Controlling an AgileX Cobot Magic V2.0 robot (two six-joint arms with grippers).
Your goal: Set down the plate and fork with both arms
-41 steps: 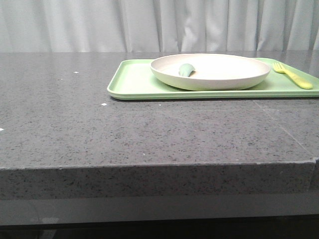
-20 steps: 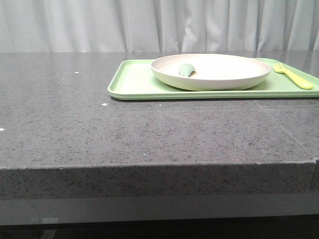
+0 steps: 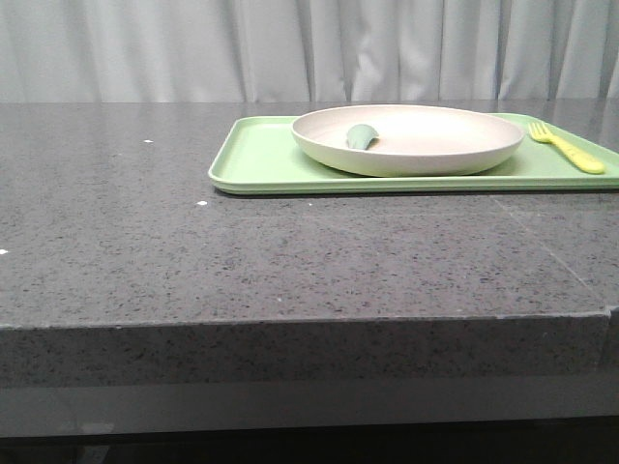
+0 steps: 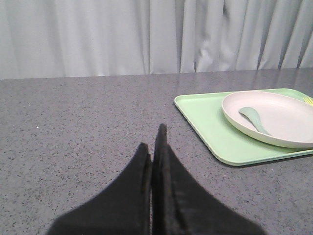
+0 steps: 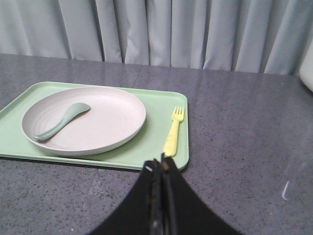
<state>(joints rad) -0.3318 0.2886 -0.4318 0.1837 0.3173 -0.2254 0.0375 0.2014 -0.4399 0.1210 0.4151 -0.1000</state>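
The off-white plate (image 3: 411, 140) sits on a light-green tray (image 3: 261, 164) at the back right of the table. The pale yellow fork (image 3: 571, 150) lies on the tray to the right of the plate. A grey-green spoon (image 3: 362, 136) lies in the plate. No gripper shows in the front view. My left gripper (image 4: 152, 139) is shut and empty above bare table, left of the tray (image 4: 205, 127) and plate (image 4: 274, 117). My right gripper (image 5: 159, 164) is shut and empty, high up and well back from the tray, pointing toward the fork's handle (image 5: 173, 132). The plate (image 5: 98, 122) lies further left.
The dark grey speckled table (image 3: 193, 251) has its front edge near the camera. Pale curtains (image 3: 290, 48) hang behind it. A white object's edge (image 5: 308, 78) shows at the far right of the right wrist view.
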